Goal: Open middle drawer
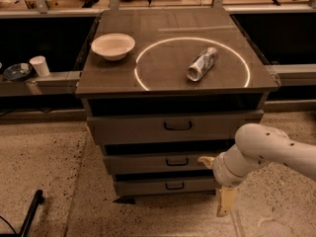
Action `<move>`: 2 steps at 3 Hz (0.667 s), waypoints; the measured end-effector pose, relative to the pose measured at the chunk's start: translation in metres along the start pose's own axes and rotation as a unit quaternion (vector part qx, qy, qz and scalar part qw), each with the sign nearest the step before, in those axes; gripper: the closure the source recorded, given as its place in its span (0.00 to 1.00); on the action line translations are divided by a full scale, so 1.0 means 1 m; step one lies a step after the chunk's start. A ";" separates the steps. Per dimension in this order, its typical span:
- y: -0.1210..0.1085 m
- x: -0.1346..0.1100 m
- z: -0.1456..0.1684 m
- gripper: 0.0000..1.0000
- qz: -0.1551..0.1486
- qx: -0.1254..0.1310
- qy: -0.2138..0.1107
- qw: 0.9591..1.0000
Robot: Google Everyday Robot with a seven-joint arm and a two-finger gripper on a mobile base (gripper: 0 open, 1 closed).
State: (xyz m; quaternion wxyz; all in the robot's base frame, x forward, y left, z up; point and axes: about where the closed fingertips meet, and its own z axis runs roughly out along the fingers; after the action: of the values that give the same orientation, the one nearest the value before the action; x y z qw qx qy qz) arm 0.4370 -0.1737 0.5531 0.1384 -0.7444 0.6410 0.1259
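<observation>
Middle drawer [170,163], pincer [216,180] at its right end.
Pincer apart; table [168,28] holds bowl [113,45], can [202,63]; speckled floor [44,172].

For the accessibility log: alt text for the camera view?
The robot's gripper hovers open by the right end of the closed grey metal middle drawer with its black loop handle. A white bowl and a crushed can rest on the cabinet top.

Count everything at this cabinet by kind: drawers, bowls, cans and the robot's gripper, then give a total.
Drawers: 3, top drawer, middle drawer, bottom drawer
Bowls: 1, the white bowl
Cans: 1, the can
Grippers: 1, the gripper, open, by the middle drawer's right end
Total: 6
</observation>
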 end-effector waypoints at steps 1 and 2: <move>-0.010 0.011 0.040 0.00 -0.009 0.004 -0.034 0.999; -0.027 0.022 0.079 0.00 -0.002 0.042 -0.040 0.998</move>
State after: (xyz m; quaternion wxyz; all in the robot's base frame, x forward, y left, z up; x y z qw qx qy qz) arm 0.4658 -0.1616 0.4725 0.1953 -0.7333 0.6383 0.1289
